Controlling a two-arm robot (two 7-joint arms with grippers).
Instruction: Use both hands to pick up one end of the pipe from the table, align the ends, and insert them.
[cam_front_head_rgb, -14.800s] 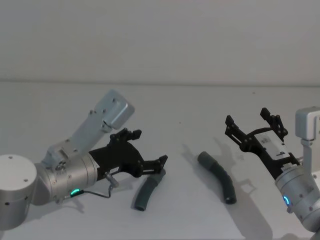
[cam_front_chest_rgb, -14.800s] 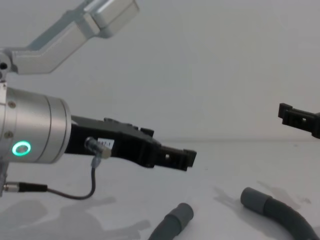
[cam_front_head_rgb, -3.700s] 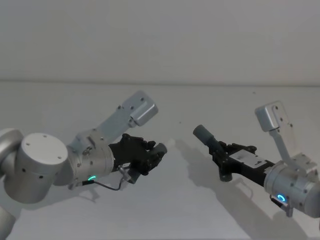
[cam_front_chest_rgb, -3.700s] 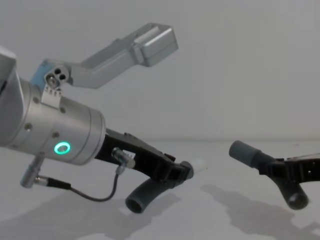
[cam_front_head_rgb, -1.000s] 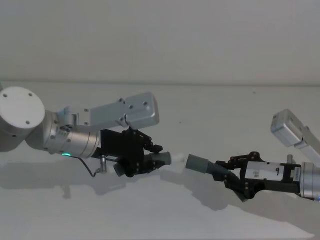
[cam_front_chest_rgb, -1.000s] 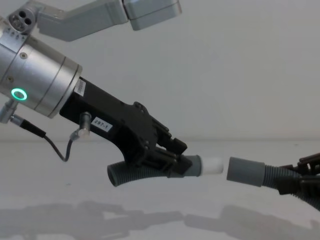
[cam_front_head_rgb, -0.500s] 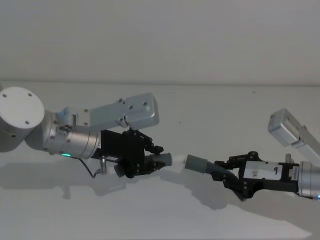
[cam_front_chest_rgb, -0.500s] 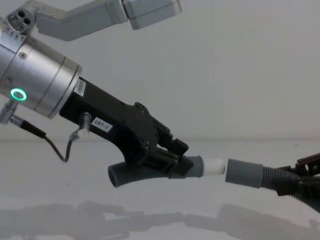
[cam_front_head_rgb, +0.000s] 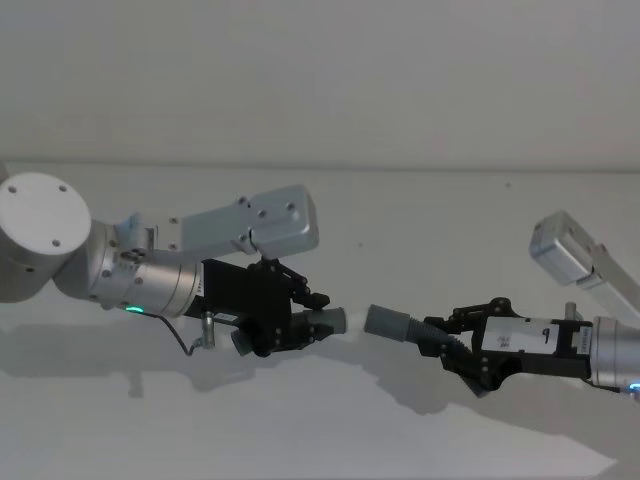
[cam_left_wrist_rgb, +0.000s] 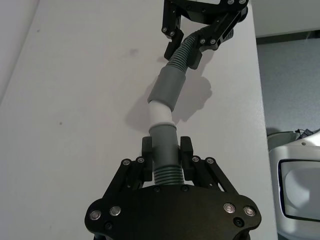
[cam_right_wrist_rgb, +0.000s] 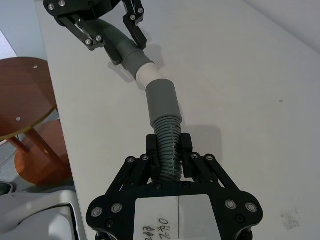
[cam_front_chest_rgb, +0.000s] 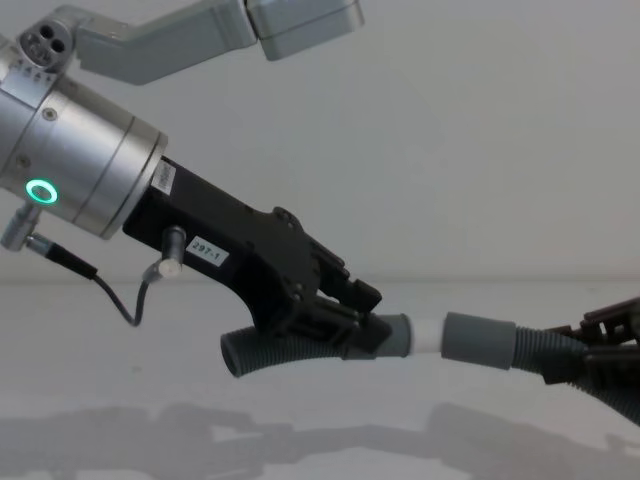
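Both pipe sections are hanging above the table (cam_front_head_rgb: 400, 430). The left gripper (cam_front_chest_rgb: 350, 315) is clamping its section (cam_front_chest_rgb: 285, 348) on the cuff; the right gripper (cam_front_head_rgb: 455, 345) is pinching its own (cam_right_wrist_rgb: 167, 145) just behind the cuff. Light, bendy hose, I'd judge, so gripping near the ends is keeping them steady. The whitish spigot (cam_front_chest_rgb: 428, 336) is pointing right, entering the right cuff (cam_front_chest_rgb: 478, 341), axes running left-right, nearly in line.

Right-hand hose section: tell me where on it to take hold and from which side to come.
Grip the ribbed stretch just behind the grey cuff, where the right gripper already has its jaws shut across it, coming from the tail end along the hose's axis. That probably keeps the cuff's mouth free for the whitish spigot held by the left gripper.
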